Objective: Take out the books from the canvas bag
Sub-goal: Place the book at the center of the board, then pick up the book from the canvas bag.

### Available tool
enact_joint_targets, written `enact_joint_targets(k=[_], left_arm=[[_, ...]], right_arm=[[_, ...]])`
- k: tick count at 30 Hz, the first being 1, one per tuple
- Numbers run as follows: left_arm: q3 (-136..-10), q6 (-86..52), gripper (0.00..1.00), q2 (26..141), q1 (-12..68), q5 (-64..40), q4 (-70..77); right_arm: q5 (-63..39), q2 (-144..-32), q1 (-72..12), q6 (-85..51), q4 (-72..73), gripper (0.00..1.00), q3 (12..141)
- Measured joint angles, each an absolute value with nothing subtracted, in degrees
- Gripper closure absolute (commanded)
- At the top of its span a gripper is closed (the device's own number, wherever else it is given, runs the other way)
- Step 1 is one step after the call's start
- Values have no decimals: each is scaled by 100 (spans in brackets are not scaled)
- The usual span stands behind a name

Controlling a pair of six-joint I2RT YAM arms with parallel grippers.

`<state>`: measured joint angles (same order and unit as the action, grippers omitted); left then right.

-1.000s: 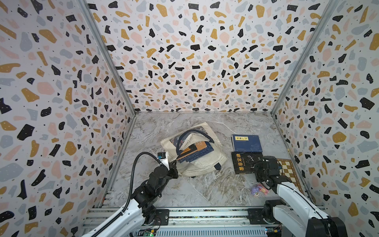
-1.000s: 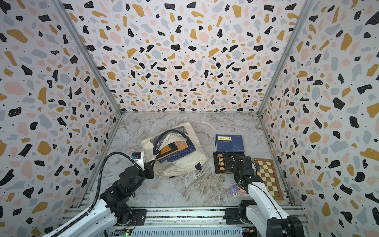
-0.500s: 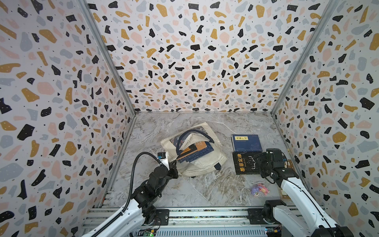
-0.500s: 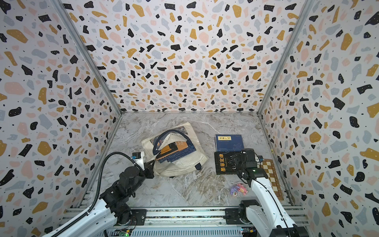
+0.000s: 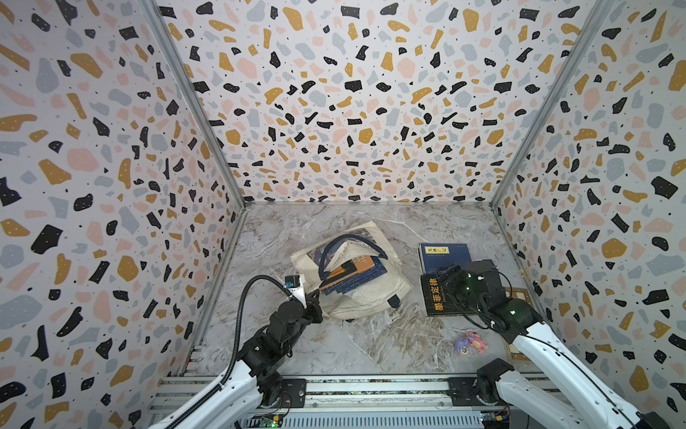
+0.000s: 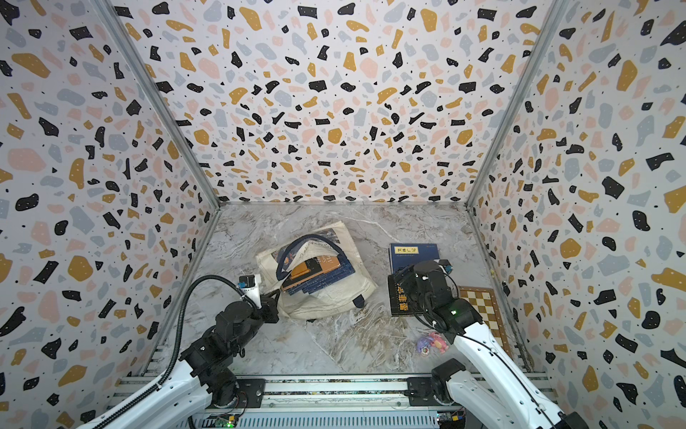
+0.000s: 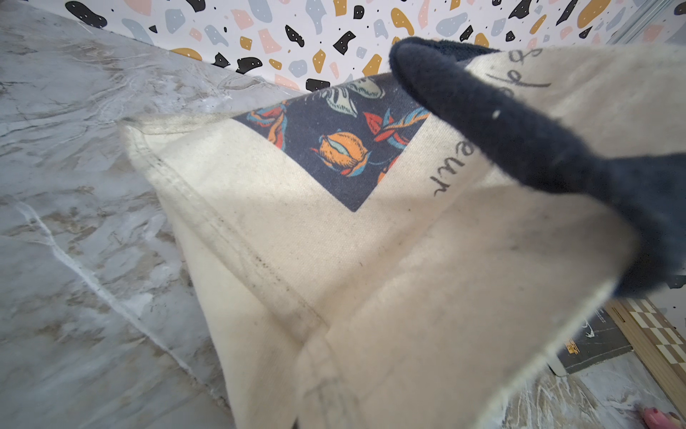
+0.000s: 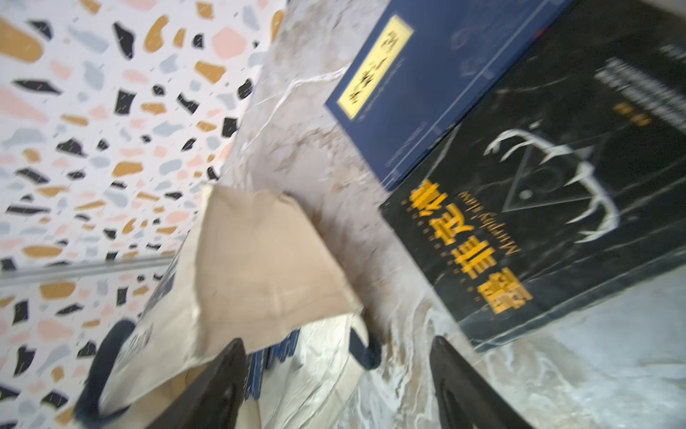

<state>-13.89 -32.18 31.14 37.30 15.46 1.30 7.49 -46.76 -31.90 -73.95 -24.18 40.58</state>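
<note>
Navy rectangular book (image 5: 443, 256) and black yellow-titled book (image 5: 430, 297) lie out; more stacked books (image 5: 352, 276) sit inside cream canvas bag (image 5: 371, 297). Left gripper (image 5: 313, 301) pinches its edge; right gripper (image 8: 337, 341) gapes empty.

The marble tabletop (image 5: 371, 345) is seen in both top views from high on the robot's side, angled down toward the back wall (image 5: 371, 111), nearly the same scene being shared. The canvas bag (image 7: 371, 278) is filmed from very close by the left wrist camera, while a black book (image 8: 557, 223), a navy book (image 8: 438, 85) and the bag's side are caught low and blurred by the right wrist camera.
</note>
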Motion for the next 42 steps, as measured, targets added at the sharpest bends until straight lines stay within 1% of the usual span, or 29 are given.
enact_joint_targets(k=[3, 7, 11, 15, 22, 31, 42], left_arm=[[-1389, -3216, 100, 3059, 3730, 1546, 130], [-1389, -3212, 100, 3044, 3730, 1533, 130], [-1389, -3208, 100, 3009, 3730, 1525, 130], [-1387, -3190, 100, 2954, 3730, 1522, 128], [-1385, -3146, 100, 2947, 3730, 1518, 130], [-1385, -3105, 100, 2954, 3730, 1505, 130], [-1385, -3081, 100, 2963, 3730, 1503, 134]], right_arm=[[1116, -4781, -4130, -7502, -2196, 22, 4069], [1463, -5354, -5113, -7559, -1667, 23, 4069], [1546, -6324, -5760, -7487, -1081, 24, 4152], [1605, -7308, -6173, -7330, -655, 26, 4560], [1588, -8497, -6302, -7030, -158, 29, 5459], [1492, -9631, -6254, -6801, 12, 32, 6285], [1284, -10235, -5769, -6613, 366, 40, 6506]])
